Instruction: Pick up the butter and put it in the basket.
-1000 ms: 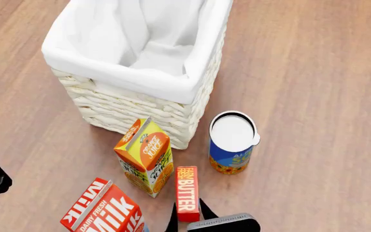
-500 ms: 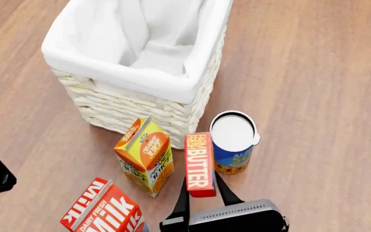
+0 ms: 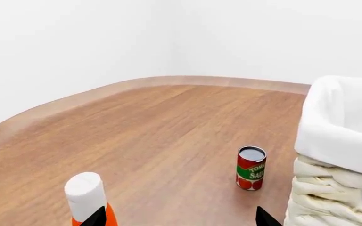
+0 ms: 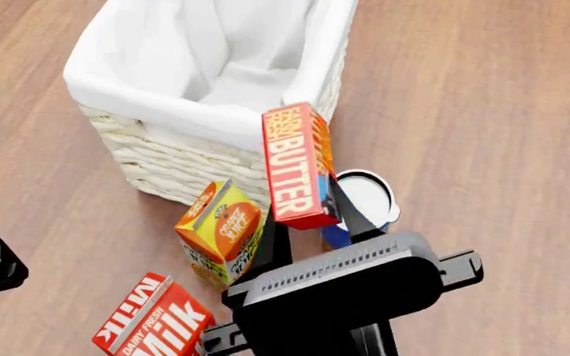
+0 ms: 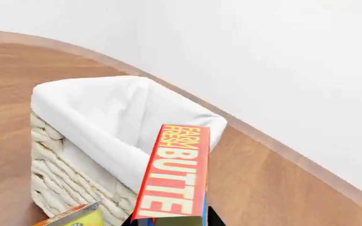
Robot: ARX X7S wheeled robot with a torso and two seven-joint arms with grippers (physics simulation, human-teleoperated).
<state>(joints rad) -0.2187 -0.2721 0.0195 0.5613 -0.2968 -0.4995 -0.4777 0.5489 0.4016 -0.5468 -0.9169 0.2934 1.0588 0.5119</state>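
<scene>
Now right gripper (image 4: 303, 222) clamped on the butter (image 4: 295, 165), box lifted upright beside the basket (image 4: 166, 159) rim, left gripper (image 3: 177, 217) fingers apart, holding nothing

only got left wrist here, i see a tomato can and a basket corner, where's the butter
Observer: The butter is in the right gripper, lifted above the floor items.
Operator: over the basket yet
Observer: Not quite; in the head view it overlaps the basket at its near corner, not the opening.
Operator: anything under it
Observer: An orange juice carton and a blue can stand just below, beside the basket.
Operator: left jaws holding anything
Observer: No, the left gripper is open and holds nothing.
</scene>
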